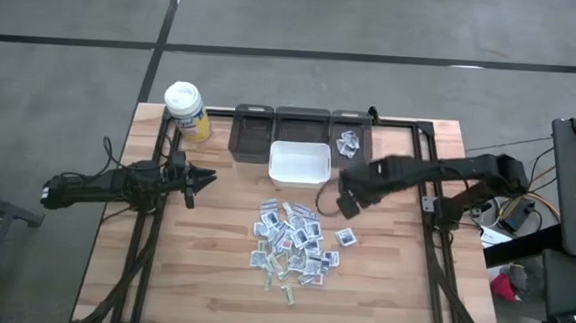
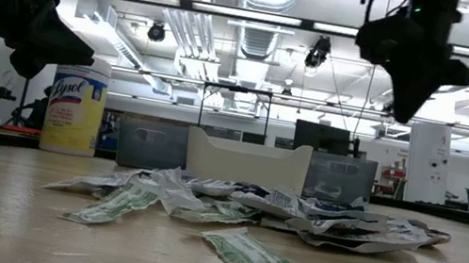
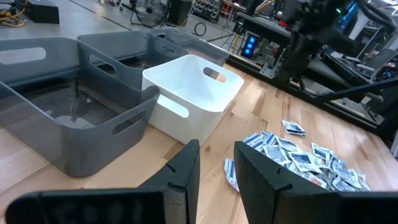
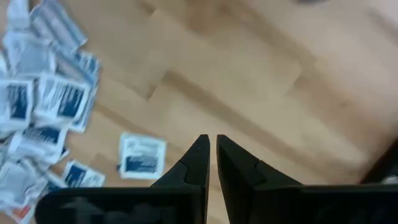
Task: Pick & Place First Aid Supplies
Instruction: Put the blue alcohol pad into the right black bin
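High view, supplies: You see the first aid supplies (image 1: pixel 291 244) heaped loosely mid-table on the pale wooden table (image 1: pixel 210 287), one stray packet (image 1: pixel 344 237) just beside the heap, a few more already in a grey bin (image 1: pixel 349 137) at the far edge.
High view, containers: A white bin (image 1: pixel 299 163) sits between the heap and the grey bins; a yellow bottle (image 1: pixel 187 110) stands at the far left corner.
High view, arms: Your right gripper (image 1: pixel 346 204) hangs near the stray packet; the left gripper (image 1: pixel 205 180) waits well to the left of the heap.
Low view, texture: Packets look crinkled, thin and overlapping, edges lifted off the wood; a green-printed strip (image 2: pixel 253 258) lies alone nearest the camera.
Left wrist view, tool: The left fingers (image 3: pixel 186 174) stand parted with nothing between them; the white bin is smooth plastic with slotted handles.
Right wrist view, tool: The right fingers (image 4: pixel 198 163) are pressed nearly together; no packet shows between the tips, and the stray packet lies flat beside them.
Handling, judged: Expect feather-light, limp, slick paper that slides or lifts in twos; pinch a raised edge or corner of a single outlying packet, not the flat face.
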Controlling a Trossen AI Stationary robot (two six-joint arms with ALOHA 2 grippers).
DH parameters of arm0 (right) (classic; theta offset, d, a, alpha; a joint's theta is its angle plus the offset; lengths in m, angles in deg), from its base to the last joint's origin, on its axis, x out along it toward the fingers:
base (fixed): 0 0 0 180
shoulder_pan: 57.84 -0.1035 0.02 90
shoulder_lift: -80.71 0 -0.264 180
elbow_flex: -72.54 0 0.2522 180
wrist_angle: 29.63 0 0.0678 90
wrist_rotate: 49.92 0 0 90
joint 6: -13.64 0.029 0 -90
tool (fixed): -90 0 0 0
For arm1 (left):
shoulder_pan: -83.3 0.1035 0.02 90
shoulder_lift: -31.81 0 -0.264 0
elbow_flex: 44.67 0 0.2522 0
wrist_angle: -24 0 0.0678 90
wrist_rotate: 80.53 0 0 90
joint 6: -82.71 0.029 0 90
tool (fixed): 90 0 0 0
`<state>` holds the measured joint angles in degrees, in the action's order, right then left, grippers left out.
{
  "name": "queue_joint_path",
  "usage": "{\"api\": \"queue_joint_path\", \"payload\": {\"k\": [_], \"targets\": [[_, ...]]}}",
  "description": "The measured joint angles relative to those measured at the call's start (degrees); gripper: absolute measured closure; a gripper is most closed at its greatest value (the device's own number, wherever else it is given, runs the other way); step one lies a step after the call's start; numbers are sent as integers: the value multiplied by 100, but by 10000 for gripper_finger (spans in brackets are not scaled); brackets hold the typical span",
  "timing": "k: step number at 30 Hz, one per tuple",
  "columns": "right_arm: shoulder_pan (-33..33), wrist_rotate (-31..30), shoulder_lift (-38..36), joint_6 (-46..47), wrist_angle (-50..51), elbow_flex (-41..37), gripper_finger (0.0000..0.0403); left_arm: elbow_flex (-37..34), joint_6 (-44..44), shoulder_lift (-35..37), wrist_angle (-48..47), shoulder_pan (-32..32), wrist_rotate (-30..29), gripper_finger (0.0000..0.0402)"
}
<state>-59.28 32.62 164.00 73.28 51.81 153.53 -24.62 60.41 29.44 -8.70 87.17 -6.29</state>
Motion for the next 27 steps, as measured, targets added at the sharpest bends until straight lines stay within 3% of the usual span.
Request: {"api": "queue_joint_path", "payload": {"k": [12,22,27], "targets": [[-1176,21,-66,1390,-1393,-1111,374,-1,0,0,0,-1,1,307],[-1295,176,-64,1596,-2314,-1747,371,0,0,0,0,-1,0,307],[-1293,194,-62,1777,-2353,-1865,343,-1,0,0,0,0,1,307]]}}
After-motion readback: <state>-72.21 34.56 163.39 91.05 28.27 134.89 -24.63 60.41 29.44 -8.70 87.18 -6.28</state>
